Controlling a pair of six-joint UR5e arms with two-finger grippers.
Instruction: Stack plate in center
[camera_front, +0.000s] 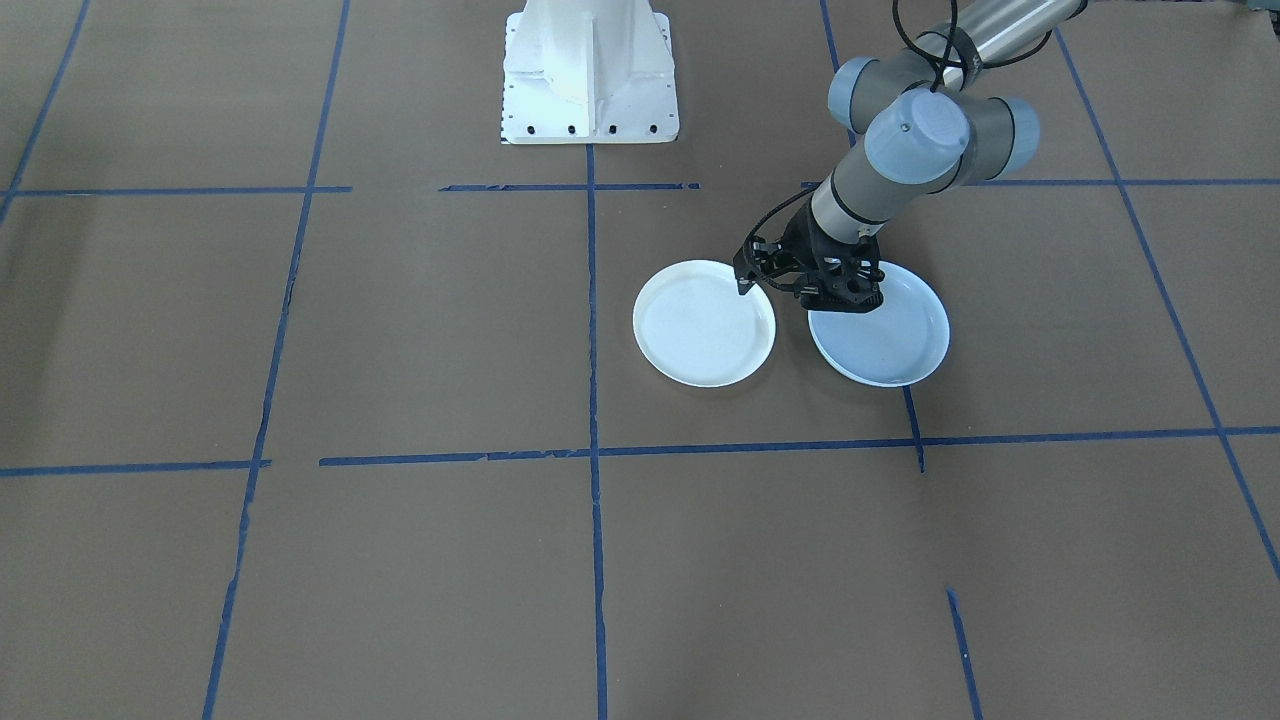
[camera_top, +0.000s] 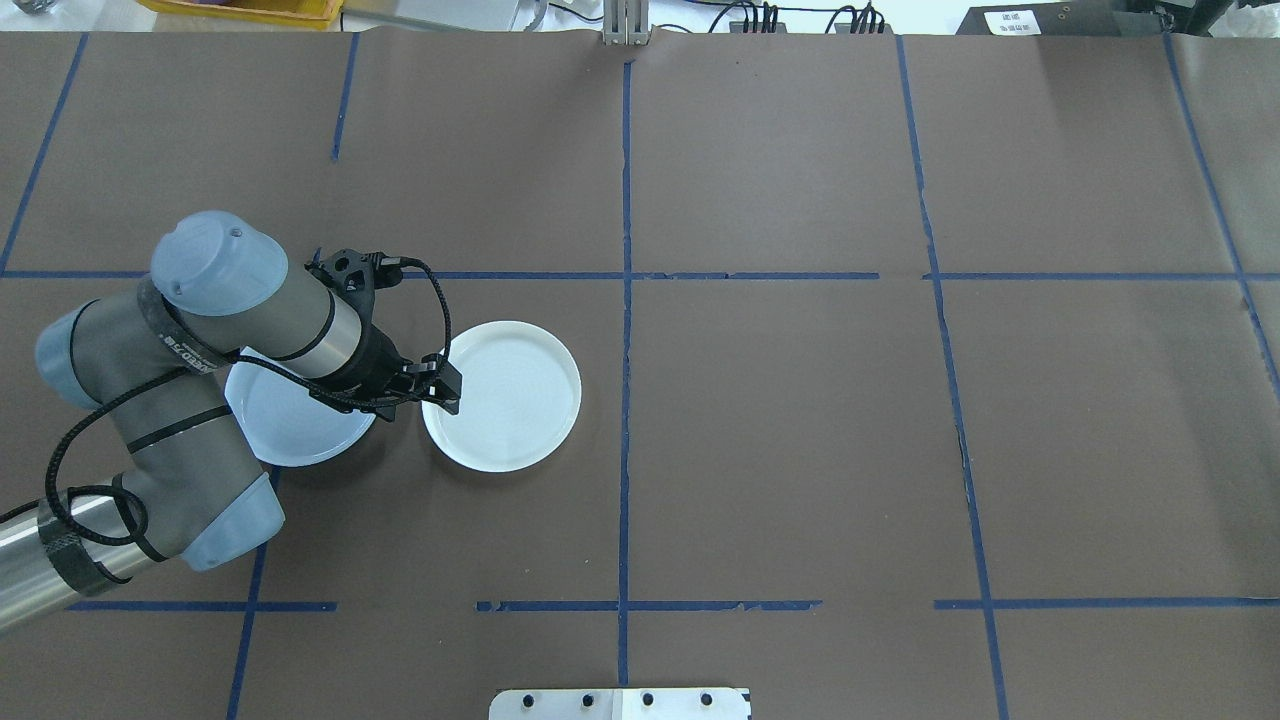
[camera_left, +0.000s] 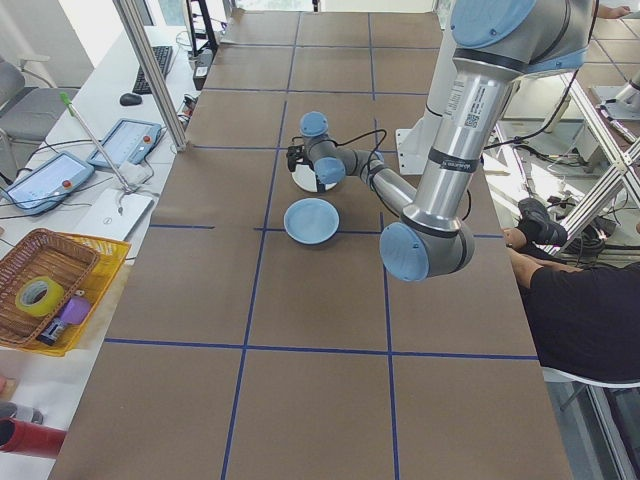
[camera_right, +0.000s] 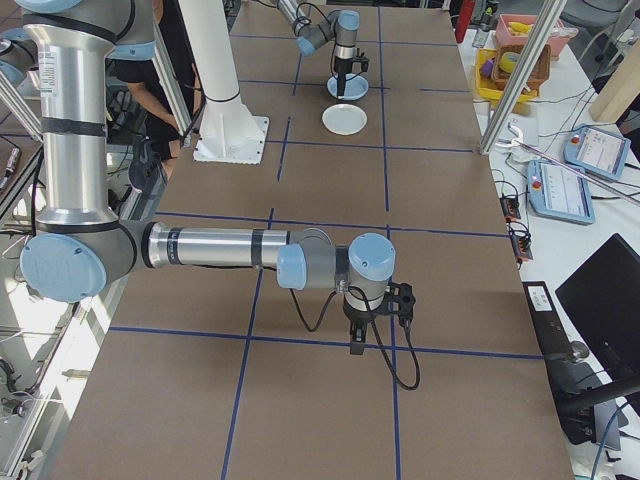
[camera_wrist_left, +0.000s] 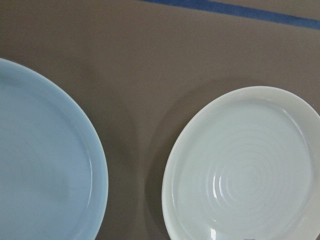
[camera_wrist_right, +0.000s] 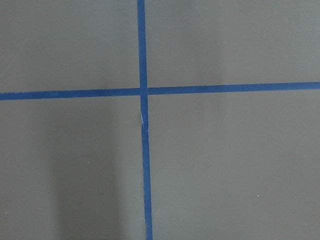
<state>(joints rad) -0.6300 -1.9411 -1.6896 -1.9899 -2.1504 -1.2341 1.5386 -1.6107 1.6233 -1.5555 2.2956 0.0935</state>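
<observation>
We see two round, shallow plates lying flat and side by side on the desk (camera_top: 800, 450), apart with a narrow strip of brown paper between them. The blue plate (camera_front: 885, 345) is pale blue-grey with a smooth plain face and a raised rim; the white plate (camera_front: 703, 325) is glossy and shows faint concentric rings in the left wrist view. Being round, neither has a long axis, and both face up. The left tool (camera_front: 790, 285) hangs low over the gap between them, its body above the blue plate's inner edge and one finger over the white plate's rim. It holds nothing that we can see, and we cannot tell how far its jaws stand apart. The desk is covered in matte brown paper crossed by blue tape lines. The right tool (camera_right: 372, 320) is far from both plates, above a tape crossing; we cannot tell whether it is open.
</observation>
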